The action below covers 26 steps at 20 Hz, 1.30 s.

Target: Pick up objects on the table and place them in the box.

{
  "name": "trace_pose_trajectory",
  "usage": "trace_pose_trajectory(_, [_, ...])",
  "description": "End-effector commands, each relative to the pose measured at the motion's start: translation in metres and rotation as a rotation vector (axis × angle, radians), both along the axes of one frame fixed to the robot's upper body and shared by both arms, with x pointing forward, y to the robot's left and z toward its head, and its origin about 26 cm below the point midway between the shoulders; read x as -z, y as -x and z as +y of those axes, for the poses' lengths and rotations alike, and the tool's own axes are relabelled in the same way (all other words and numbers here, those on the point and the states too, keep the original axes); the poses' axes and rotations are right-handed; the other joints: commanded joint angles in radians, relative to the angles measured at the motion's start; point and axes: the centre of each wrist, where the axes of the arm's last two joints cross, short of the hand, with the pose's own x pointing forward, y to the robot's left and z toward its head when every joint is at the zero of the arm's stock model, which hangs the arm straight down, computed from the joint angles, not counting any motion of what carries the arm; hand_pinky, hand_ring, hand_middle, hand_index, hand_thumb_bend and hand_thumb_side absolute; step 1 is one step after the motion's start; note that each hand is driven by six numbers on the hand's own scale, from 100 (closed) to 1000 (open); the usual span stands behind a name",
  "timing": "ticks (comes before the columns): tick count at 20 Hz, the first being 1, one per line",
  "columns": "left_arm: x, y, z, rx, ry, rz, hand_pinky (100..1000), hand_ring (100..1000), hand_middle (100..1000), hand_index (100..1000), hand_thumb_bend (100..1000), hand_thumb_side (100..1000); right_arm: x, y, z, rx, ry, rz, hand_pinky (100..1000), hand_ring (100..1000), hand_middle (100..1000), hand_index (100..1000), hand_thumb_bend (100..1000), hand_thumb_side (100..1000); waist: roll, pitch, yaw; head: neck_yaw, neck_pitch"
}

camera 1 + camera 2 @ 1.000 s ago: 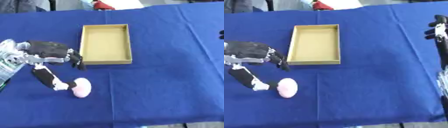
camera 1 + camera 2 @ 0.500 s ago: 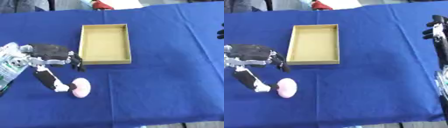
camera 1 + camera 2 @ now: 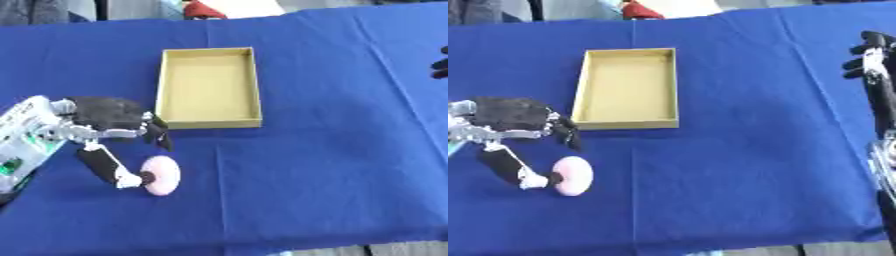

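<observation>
A small pink rounded object [image 3: 162, 174] lies on the blue cloth, in front of and left of the box. My left hand [image 3: 109, 118] hovers just left of it, open, with the thumb tip touching the object's left side and the fingers spread above it, near the box's front left corner. The shallow tan cardboard box [image 3: 208, 121] stands with nothing inside it. My right hand [image 3: 870, 54] shows at the right edge, far from the box, fingers straight and pointing left.
The blue cloth [image 3: 324, 150] covers the whole table. A red object [image 3: 206, 9] and light shapes lie beyond the far edge. Open cloth stretches right of the box.
The left hand has shifted slightly, and its thumb now meets the pink object. The right hand has stayed in place.
</observation>
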Motion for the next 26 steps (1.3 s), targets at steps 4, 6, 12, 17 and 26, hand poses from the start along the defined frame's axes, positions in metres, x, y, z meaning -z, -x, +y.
trace_pose_trajectory(4, [0.008, -0.008, 0.004, 0.119, -0.107, 0.030, 571, 491, 489, 676, 100, 263, -0.008, 0.000, -0.003, -0.004, 0.008, -0.021, 515, 553, 594, 789, 100, 800, -0.003, -0.014, -0.004, -0.003, 0.004])
trace_pose_trajectory(6, [0.005, -0.008, 0.005, 0.120, -0.052, 0.020, 511, 421, 406, 585, 100, 242, -0.007, 0.000, -0.003, -0.003, 0.007, -0.021, 515, 553, 594, 789, 100, 800, -0.003, -0.014, -0.003, -0.004, 0.004])
trace_pose_trajectory(12, [-0.029, 0.001, 0.005, 0.133, 0.167, -0.039, 460, 340, 297, 475, 100, 263, -0.007, 0.001, -0.004, 0.001, 0.005, -0.021, 515, 553, 594, 789, 100, 799, -0.001, -0.016, -0.002, -0.009, 0.004])
trace_pose_trajectory(17, [-0.074, 0.005, 0.005, 0.122, 0.271, -0.108, 483, 369, 329, 507, 100, 264, -0.006, 0.001, -0.004, -0.002, 0.005, -0.017, 515, 553, 593, 789, 100, 800, 0.000, -0.020, -0.003, -0.010, 0.005])
trace_pose_trajectory(26, [-0.079, -0.051, 0.002, 0.001, 0.290, -0.213, 507, 399, 358, 532, 100, 216, -0.004, 0.000, 0.001, -0.025, 0.006, -0.009, 515, 553, 593, 790, 100, 803, 0.004, -0.020, -0.026, 0.002, 0.002])
